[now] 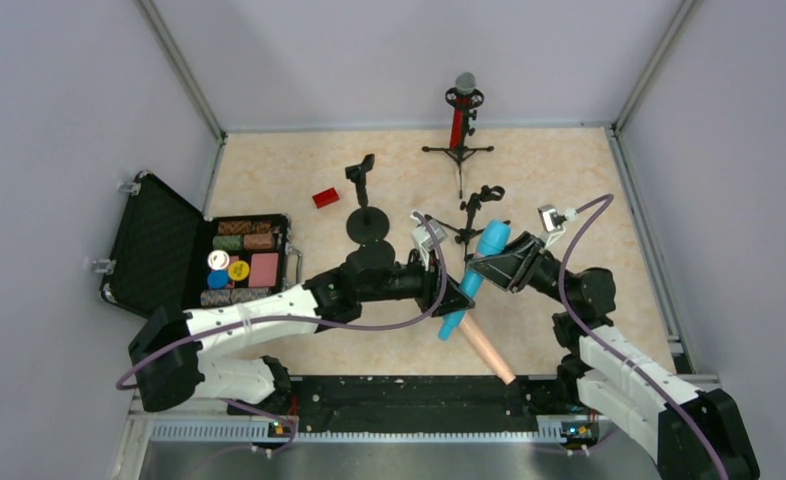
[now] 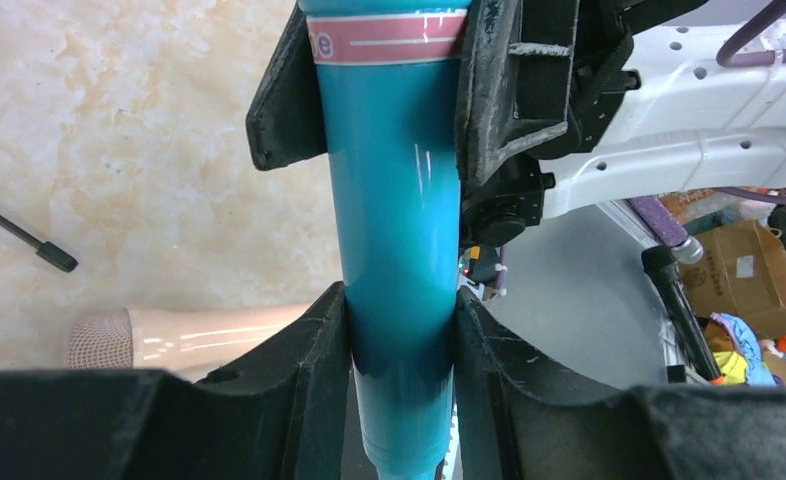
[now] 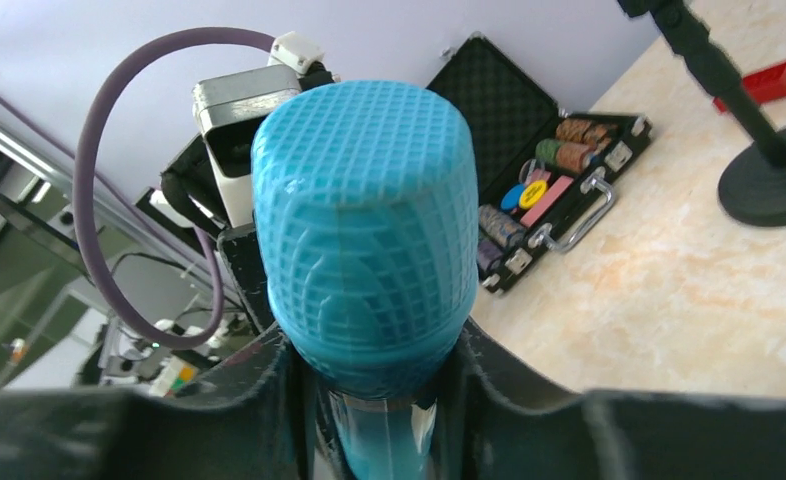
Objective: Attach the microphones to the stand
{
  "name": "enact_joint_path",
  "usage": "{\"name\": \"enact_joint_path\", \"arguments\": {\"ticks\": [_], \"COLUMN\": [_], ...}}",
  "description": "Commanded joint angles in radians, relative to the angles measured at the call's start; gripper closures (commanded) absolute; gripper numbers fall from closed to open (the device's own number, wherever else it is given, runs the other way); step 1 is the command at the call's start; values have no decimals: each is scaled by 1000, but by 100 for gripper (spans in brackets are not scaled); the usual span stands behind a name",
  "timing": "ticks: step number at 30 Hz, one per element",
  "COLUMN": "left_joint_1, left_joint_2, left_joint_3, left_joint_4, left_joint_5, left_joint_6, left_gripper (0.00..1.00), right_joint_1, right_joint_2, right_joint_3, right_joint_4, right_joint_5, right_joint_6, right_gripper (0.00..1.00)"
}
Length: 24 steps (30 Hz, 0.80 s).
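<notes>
The cyan-blue microphone (image 1: 476, 272) hangs tilted over the middle of the table, held by both arms. My left gripper (image 1: 457, 300) is shut on its lower handle (image 2: 394, 200). My right gripper (image 1: 481, 262) is shut on the neck just under the mesh head (image 3: 364, 230). In the wrist views, the left gripper (image 2: 401, 310) and the right gripper (image 3: 374, 375) both press their jaws against the blue body. The peach-pink microphone (image 1: 489, 350) lies on the table below. The red microphone (image 1: 458, 118) stands clipped in the far tripod stand (image 1: 458, 152).
A round-base stand (image 1: 367, 222) with an empty clip and a small tripod stand (image 1: 481, 200) with an empty clip stand mid-table. A small red block (image 1: 325, 198) lies to the left. An open black case (image 1: 169, 255) of coloured pieces sits at the left edge.
</notes>
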Motion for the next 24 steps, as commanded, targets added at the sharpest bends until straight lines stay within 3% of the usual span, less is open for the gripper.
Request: {"name": "enact_joint_path", "arguments": {"ticks": [1, 2, 3, 4, 5, 6, 10, 15, 20, 24], "left_joint_1": [1, 1, 1, 2, 2, 2, 11, 103, 215, 260], "left_joint_2": [-8, -9, -9, -10, -11, -12, -24, -37, 5, 66], "left_joint_3": [19, 17, 15, 14, 14, 13, -7, -50, -83, -29], "left_joint_4": [86, 87, 87, 88, 86, 84, 93, 201, 350, 335], "left_joint_5": [14, 9, 5, 3, -6, -20, -106, -93, -37, -44], "left_joint_6": [-7, -5, -3, 0, -1, -5, -49, -154, -252, -236], "left_gripper": [100, 94, 77, 46, 36, 32, 19, 12, 11, 11], "right_joint_1": [14, 14, 15, 15, 14, 14, 14, 13, 13, 12], "right_joint_2": [6, 7, 6, 3, -2, -9, -62, -214, -350, -419], "right_joint_3": [10, 10, 9, 11, 13, 16, 39, 51, 56, 58], "right_joint_4": [95, 84, 71, 57, 39, 16, -197, -568, -802, -902], "right_joint_5": [11, 10, 10, 12, 14, 15, 38, 191, 315, 360], "right_joint_6": [4, -1, -11, -22, -31, -47, -179, -370, -432, -445], "right_gripper": [95, 100, 100, 100, 100, 100, 100, 100, 100, 100]}}
